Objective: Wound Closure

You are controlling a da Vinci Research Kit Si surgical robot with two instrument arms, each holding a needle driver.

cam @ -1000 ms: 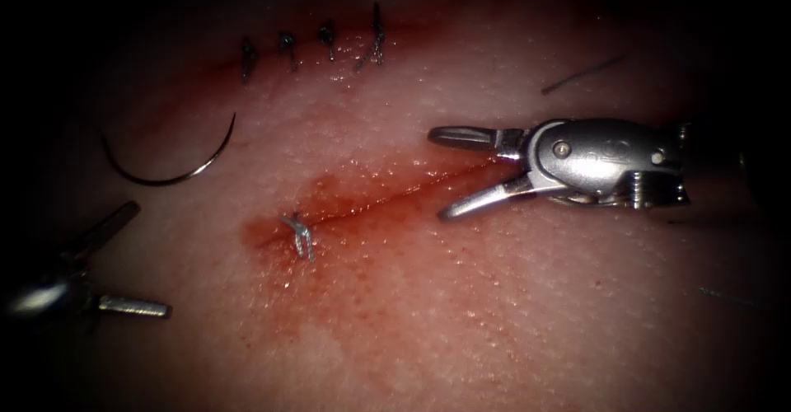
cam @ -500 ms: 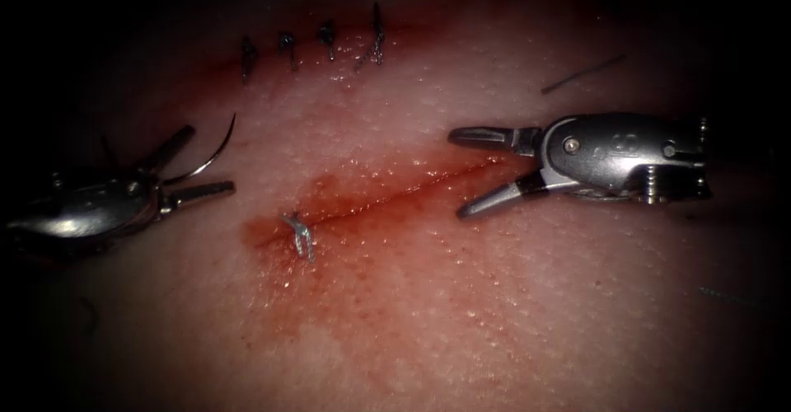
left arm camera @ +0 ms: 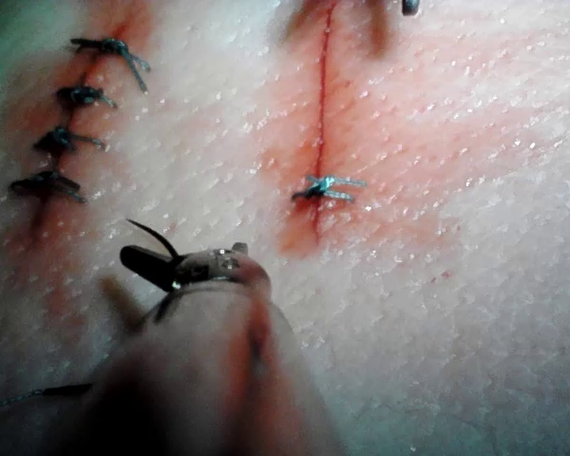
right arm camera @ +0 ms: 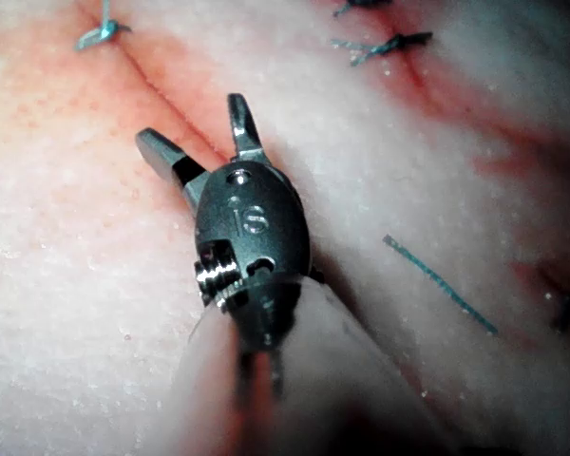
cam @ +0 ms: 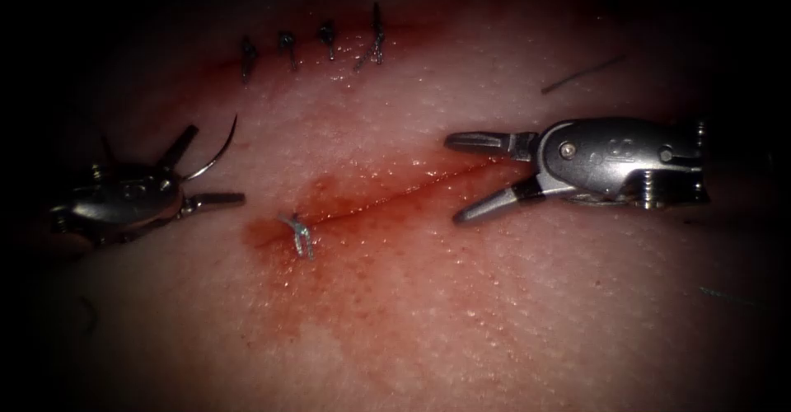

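The needle (cam: 212, 152) lies on the tissue (cam: 461, 297) left of the cut (cam: 395, 194), between the left pincer's (cam: 216, 169) wide-open, empty jaws; the right pincer (cam: 474, 177), open and empty, straddles the cut.

Upper sutured cut (cam: 313, 49) on tissue

right end effector (cam: 476, 175): we see polished steel, a pivot screw, stamped letters behind the jaws
left end effector (cam: 210, 171): we see matching silver steel

Bright light pooling just ahead of the right tool (cam: 453, 179), glinting in small wet specks, dimming behind the left tool (cam: 217, 165), darkness lying beyond both, swallowing every edge and corner.
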